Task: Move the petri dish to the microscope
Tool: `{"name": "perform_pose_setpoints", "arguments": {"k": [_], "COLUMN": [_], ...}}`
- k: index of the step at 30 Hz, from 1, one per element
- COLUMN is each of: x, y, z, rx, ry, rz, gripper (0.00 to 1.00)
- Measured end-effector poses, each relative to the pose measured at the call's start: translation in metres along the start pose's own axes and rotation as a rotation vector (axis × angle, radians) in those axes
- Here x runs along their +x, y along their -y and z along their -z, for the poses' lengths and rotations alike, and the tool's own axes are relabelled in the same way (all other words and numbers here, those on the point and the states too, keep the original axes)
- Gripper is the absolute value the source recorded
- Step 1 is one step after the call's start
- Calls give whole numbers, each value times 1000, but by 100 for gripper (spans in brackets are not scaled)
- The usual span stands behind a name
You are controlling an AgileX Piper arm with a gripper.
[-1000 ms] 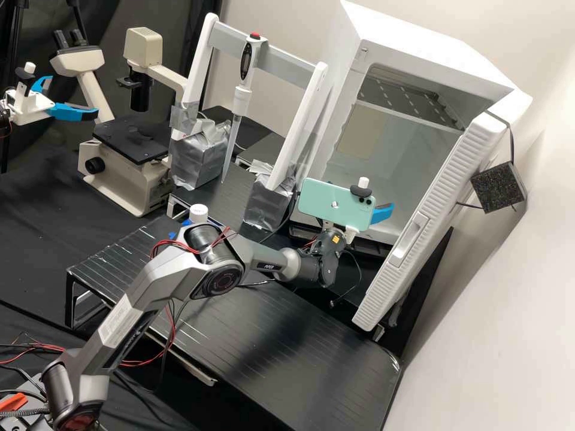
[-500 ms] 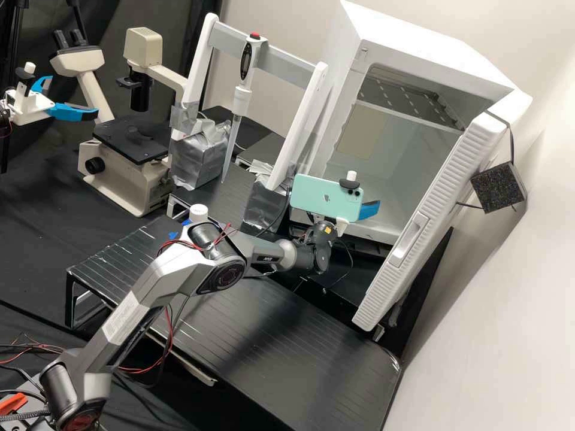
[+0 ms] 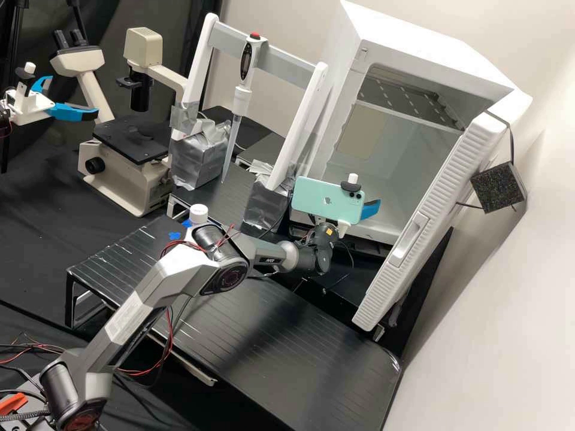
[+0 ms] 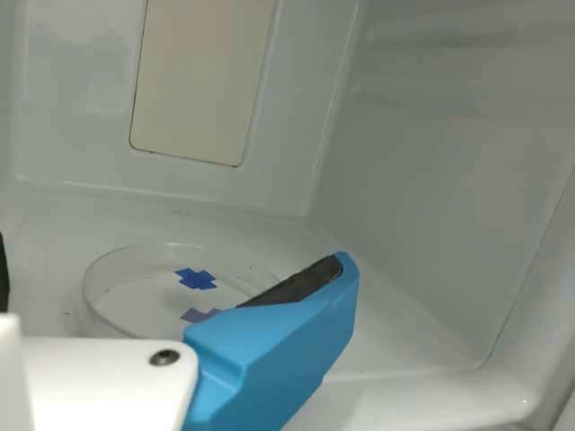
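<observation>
- Gripper (image 3: 371,209): slightly left of its place a second ago; fingers (image 4: 278,346) apart, at cabinet (image 3: 431,48) mouth.
- Dish (image 4: 135,292): on the cabinet floor.
- Arm (image 3: 162,269): pale label (image 3: 123,321), print illegible.

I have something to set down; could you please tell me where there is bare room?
The black platform has a wide bare patch between the arm and the open incubator door. It is crowded around the white-lidded jar, the pipette and its taped stand.
</observation>
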Motion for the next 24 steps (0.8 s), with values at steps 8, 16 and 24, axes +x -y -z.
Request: {"name": "perform_pose_setpoints", "arguments": {"k": [8, 16, 24], "x": [2, 3, 1], "y": [-3, -2, -3], "z": [0, -3, -6], "rx": [-12, -17, -16], "ry": [13, 15, 22], "rz": [0, 3, 2], "gripper": [0, 0, 0]}}
